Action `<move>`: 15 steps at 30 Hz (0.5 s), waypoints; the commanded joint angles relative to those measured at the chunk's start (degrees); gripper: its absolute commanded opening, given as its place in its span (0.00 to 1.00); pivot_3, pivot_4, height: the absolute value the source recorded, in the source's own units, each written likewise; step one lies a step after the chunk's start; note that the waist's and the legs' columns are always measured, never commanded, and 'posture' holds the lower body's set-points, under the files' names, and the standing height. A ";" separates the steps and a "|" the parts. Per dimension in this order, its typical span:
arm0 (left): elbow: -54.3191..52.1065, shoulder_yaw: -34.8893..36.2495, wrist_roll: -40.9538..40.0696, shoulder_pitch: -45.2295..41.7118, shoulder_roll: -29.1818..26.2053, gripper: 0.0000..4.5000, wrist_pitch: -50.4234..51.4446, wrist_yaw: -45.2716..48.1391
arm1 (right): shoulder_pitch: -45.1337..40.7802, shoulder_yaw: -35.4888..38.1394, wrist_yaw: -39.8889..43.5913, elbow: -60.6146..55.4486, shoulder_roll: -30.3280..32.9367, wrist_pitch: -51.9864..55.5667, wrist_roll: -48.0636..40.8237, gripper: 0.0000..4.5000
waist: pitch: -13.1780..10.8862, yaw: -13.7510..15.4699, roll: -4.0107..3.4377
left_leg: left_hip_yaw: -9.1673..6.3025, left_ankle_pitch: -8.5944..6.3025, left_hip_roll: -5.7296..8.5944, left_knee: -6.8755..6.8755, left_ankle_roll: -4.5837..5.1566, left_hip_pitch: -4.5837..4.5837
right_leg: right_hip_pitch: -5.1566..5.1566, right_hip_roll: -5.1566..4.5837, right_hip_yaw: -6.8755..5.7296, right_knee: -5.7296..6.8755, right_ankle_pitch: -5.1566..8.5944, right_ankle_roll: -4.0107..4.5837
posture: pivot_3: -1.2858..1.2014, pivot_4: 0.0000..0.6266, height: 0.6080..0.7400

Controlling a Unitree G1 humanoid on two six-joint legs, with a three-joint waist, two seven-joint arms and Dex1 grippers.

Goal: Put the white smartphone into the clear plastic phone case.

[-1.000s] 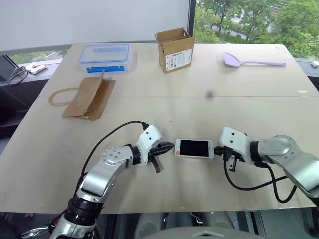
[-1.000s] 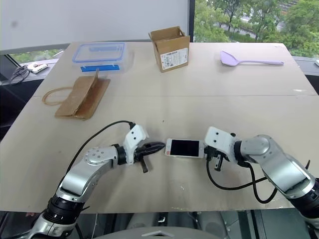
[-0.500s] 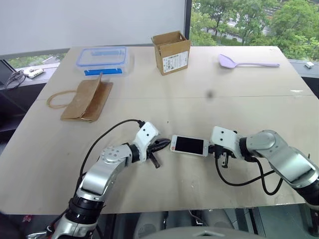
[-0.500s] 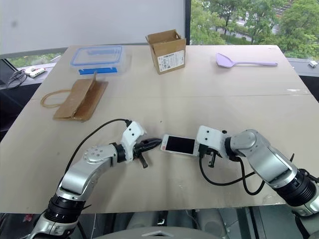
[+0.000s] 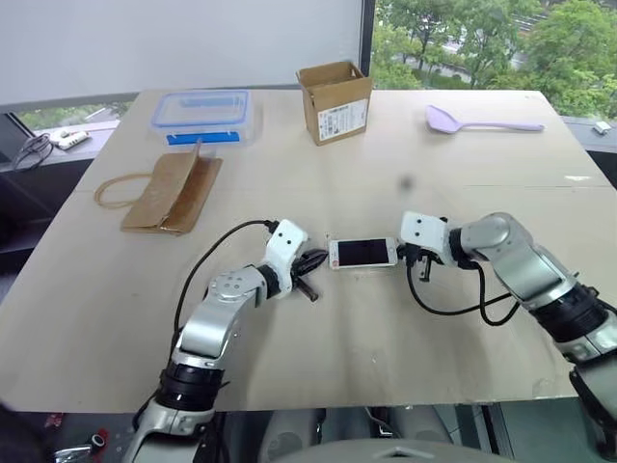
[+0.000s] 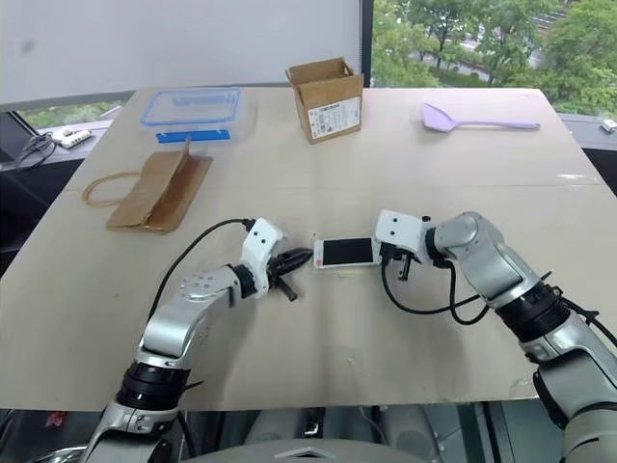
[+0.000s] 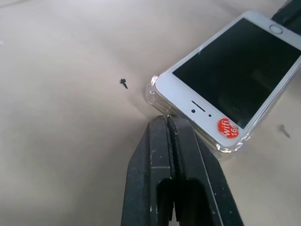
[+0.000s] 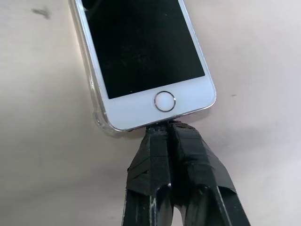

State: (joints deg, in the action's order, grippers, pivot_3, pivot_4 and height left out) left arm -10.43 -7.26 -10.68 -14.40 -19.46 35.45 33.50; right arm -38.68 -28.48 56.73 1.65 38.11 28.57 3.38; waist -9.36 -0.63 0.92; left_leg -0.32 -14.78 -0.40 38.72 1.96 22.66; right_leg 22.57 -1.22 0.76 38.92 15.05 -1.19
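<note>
The white smartphone point(image 5: 362, 253) is seen lying screen-up near the middle of the table point(image 5: 318, 174), long axis running three to nine o'clock, and it is already cradled by the clear plastic phone case point(image 7: 151, 92), whose see-through lip shows around the corners in both wrist views. The left pincer point(image 7: 168, 123) is pressed together, nothing pinched, its tips set against the speaker end at the nine o'clock side. The right pincer point(image 8: 168, 128) is likewise pressed together and empty, its tips butted against the home-button end at three o'clock.

The phone looks squeezed lengthwise between the two closed tips, so the step in hand is judged to be the final seating. For that to be done well, equal and gentle pressure should be kept from both ends so the phone is not skidded sideways, and the tips should be held low against the case edge, not riding up onto the glass. Whether every corner has clicked home cannot be told; a light downward press on any raised corner may be needed.
</note>
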 commanded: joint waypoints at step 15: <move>-2.86 -2.93 -0.26 0.78 2.27 0.01 0.83 0.63 | 3.87 -0.53 1.82 -5.35 -5.10 -2.88 6.67 0.01 | 0.40 0.02 0.03 | -0.04 0.00 0.00 -0.03 -0.01 -0.04 | -0.04 -0.11 -0.02 0.00 0.00 0.02 | 0.52 0.24 1.00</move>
State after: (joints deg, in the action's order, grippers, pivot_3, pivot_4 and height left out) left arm -11.33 -7.23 -9.08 -13.94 -17.90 37.14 31.55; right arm -36.09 -27.33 58.31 -0.46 35.53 26.82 11.32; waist -8.96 -0.61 0.94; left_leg -0.36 -14.78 -0.40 38.69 1.96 22.62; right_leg 22.53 -1.33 0.74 38.91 15.05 -1.16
